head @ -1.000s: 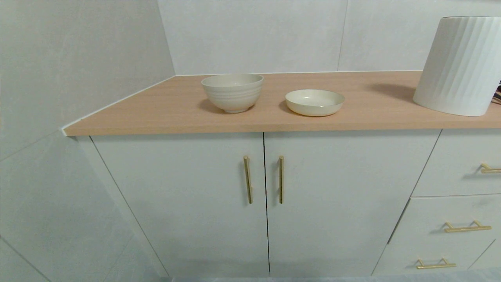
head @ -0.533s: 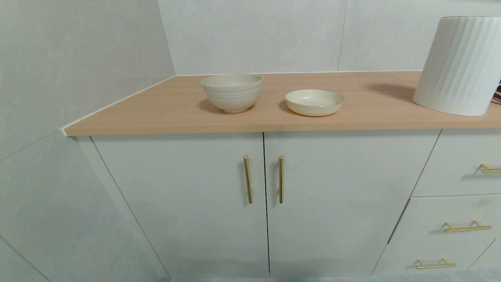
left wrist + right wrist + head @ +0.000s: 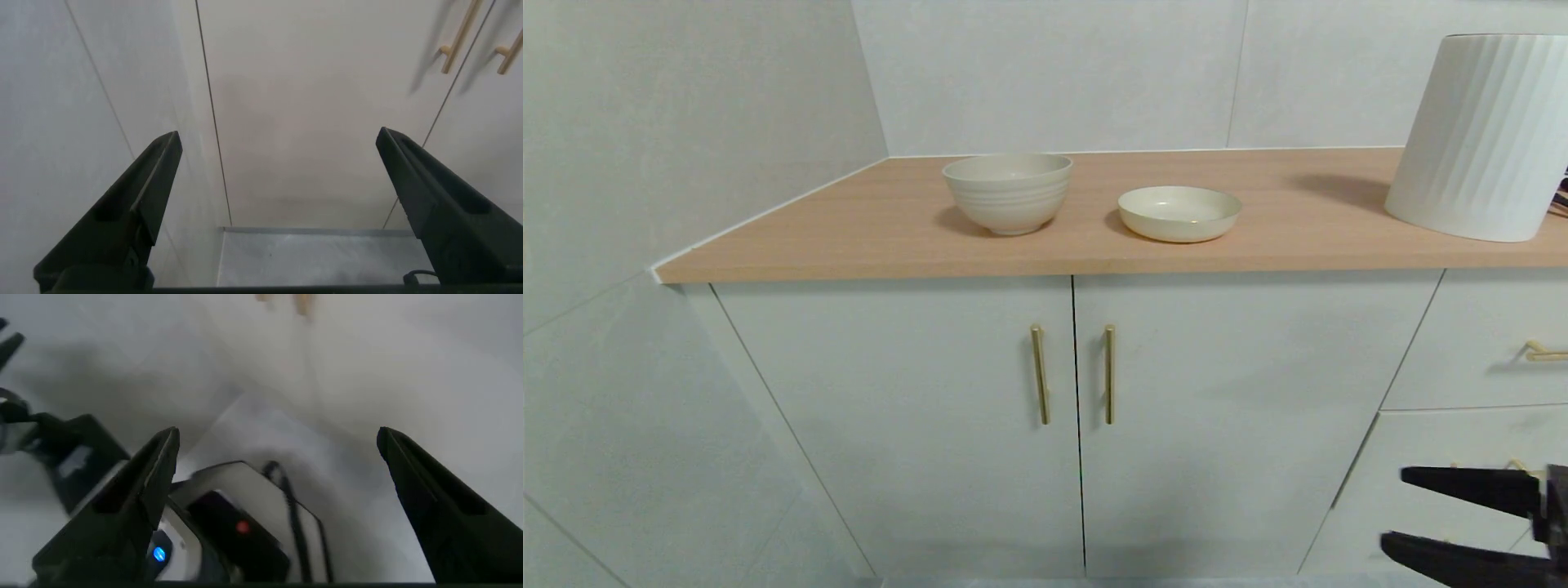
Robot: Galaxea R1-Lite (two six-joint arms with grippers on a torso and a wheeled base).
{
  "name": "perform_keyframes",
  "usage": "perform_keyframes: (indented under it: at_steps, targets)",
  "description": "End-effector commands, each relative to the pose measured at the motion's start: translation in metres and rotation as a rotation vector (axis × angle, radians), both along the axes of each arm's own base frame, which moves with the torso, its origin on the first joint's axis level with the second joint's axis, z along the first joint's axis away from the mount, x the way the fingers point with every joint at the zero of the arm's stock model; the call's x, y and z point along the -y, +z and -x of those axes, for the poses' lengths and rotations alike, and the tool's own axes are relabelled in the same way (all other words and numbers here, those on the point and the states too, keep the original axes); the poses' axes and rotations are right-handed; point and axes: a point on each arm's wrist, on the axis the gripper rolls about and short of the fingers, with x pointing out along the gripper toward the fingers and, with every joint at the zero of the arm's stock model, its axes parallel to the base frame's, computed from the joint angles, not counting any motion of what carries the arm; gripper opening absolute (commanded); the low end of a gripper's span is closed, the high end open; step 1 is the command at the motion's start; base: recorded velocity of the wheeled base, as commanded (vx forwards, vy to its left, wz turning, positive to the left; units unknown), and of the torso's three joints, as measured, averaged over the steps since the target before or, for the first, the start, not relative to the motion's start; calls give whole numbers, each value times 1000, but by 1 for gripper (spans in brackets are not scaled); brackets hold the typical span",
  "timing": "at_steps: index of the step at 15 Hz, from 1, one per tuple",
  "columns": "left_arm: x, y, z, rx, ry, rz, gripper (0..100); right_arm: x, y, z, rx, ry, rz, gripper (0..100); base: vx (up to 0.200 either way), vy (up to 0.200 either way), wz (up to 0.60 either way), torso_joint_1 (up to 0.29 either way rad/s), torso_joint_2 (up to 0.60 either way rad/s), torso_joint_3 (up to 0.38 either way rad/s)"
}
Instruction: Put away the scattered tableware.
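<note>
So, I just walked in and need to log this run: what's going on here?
Nothing is being handled yet. A deep bowl and a shallow dish sit untouched, apart from each other, on the wooden countertop, above two closed cabinet doors. The robot's right hand is low by the drawers, open and empty. The left hand is also open and empty, facing the lower cabinet front near the floor. A tall white ribbed container stands at the counter's right end.

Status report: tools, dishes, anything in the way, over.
Left tool open, right tool open, both empty. Bowl and dish apart on the counter, untouched. Cabinet doors below shut.
</note>
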Motion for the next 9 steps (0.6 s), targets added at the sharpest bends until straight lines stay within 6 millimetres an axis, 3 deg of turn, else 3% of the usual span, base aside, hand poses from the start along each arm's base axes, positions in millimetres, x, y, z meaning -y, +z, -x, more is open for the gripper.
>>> perform_keyframes:
  at_steps: [1,3,9]
  targets:
    - [0,0,0,0,0,0,100,-55,-19,-60,-120,124,15,100,0,0,0,0,0,0]
    - [0,0,0,0,0,0,100,-79,-22,-80,-128,168,20,100,0,0,0,0,0,0]
    - [0,0,0,0,0,0,100,-124,-40,-135,-41,195,-22,100,0,0,0,0,0,0]
